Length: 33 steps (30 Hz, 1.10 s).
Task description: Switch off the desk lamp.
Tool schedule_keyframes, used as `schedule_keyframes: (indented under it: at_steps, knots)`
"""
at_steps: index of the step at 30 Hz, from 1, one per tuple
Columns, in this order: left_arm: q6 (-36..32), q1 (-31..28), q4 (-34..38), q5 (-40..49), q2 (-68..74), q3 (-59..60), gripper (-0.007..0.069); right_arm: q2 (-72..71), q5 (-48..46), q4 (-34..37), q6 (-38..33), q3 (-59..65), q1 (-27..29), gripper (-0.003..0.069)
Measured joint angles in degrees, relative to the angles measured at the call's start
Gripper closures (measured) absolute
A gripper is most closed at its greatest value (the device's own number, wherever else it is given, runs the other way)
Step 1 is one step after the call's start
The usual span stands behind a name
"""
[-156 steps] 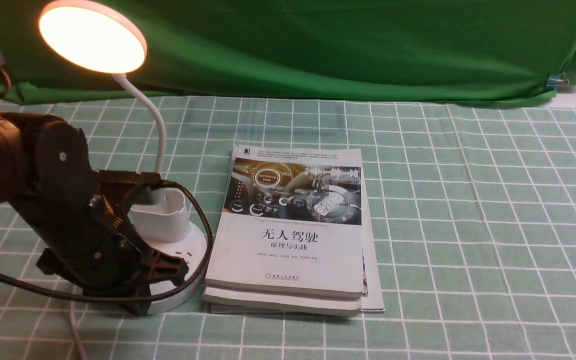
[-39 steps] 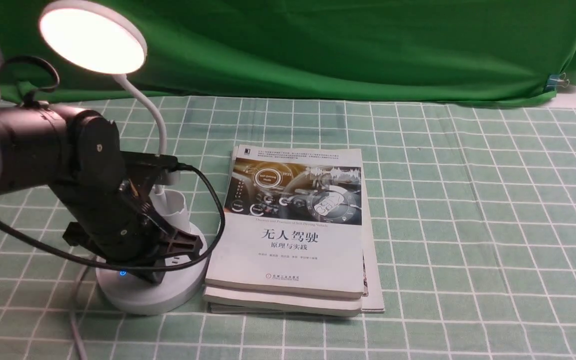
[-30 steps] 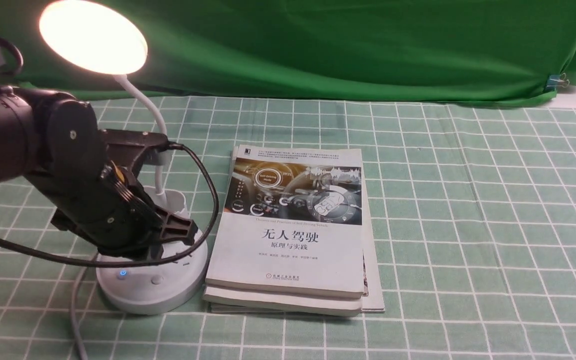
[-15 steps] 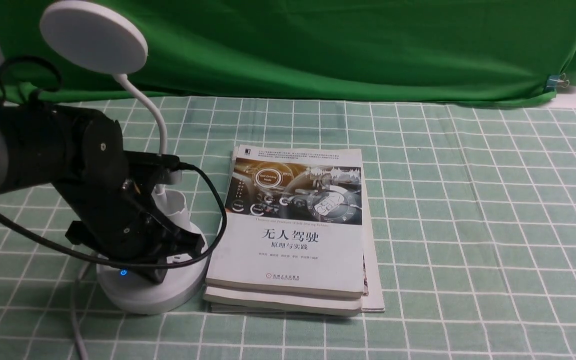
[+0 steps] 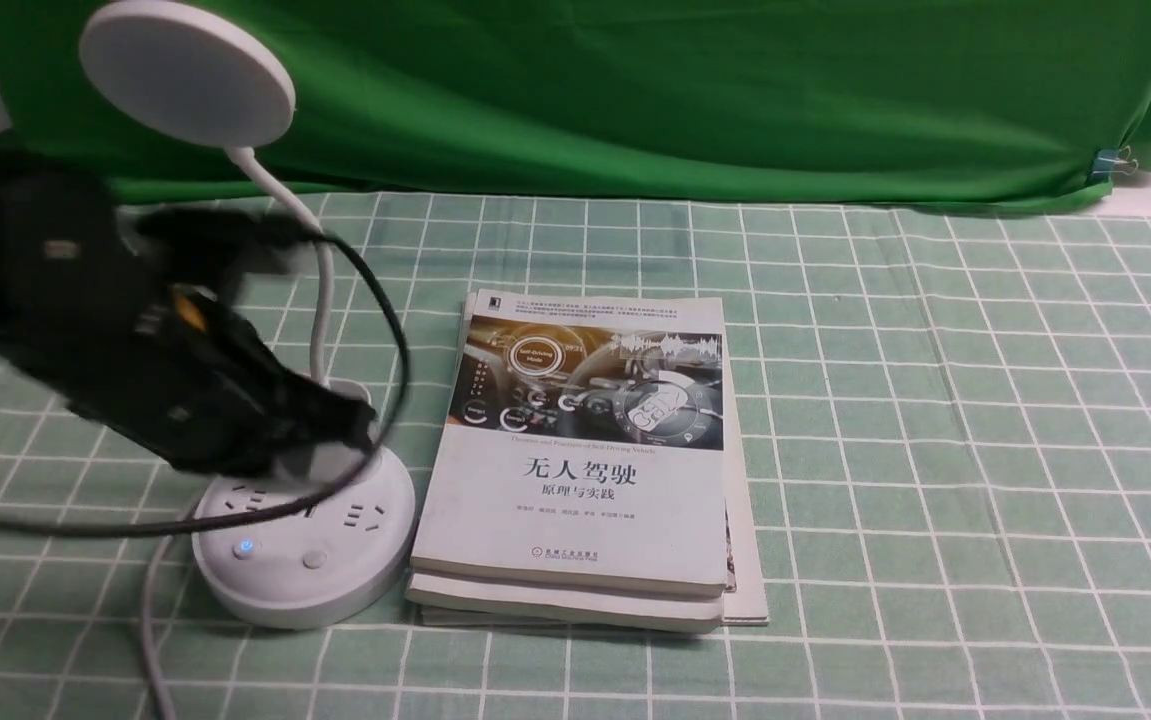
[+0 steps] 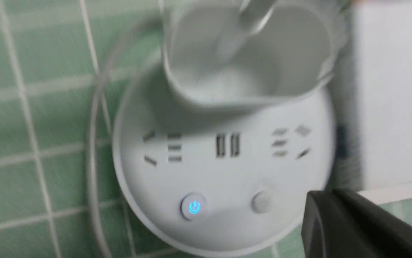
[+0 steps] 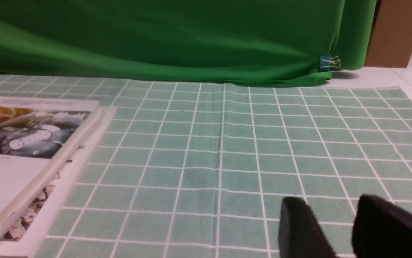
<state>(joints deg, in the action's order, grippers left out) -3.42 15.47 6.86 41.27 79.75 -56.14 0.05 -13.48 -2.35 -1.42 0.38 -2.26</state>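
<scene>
The left hand (image 5: 330,425) is showing only as a dark blur near the table's left edge, so how its jaws are standing cannot be told. It is hiding most of the cup holder of the desk lamp (image 5: 305,560), whose head is being clipped by the picture's top edge. The left wrist view is coming out blurred, with one dark finger (image 6: 356,225) cut off at the corner. The right hand (image 7: 334,208) is being cropped to two fingertips. The small print on the top book (image 5: 585,470) is too fine to read.
</scene>
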Motion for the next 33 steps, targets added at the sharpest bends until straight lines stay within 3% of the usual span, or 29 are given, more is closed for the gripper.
schedule_keyframes:
  at_steps: [16, 24, 33]
  knots:
    - [-0.28, 0.0, 3.01, -27.74, -51.69, 34.58, 0.0622, 0.0, 0.0, 0.0, 0.0, 0.0, 0.0, 0.0416]
    - [-0.47, 0.0, 3.05, -28.67, -68.48, 43.44, 0.0622, 0.0, 0.0, 0.0, 0.0, 0.0, 0.0, 0.0416]
    - [-0.47, 0.0, 3.05, -26.18, -70.1, 44.96, 0.0622, 0.0, 0.0, 0.0, 0.0, 0.0, 0.0, 0.0417]
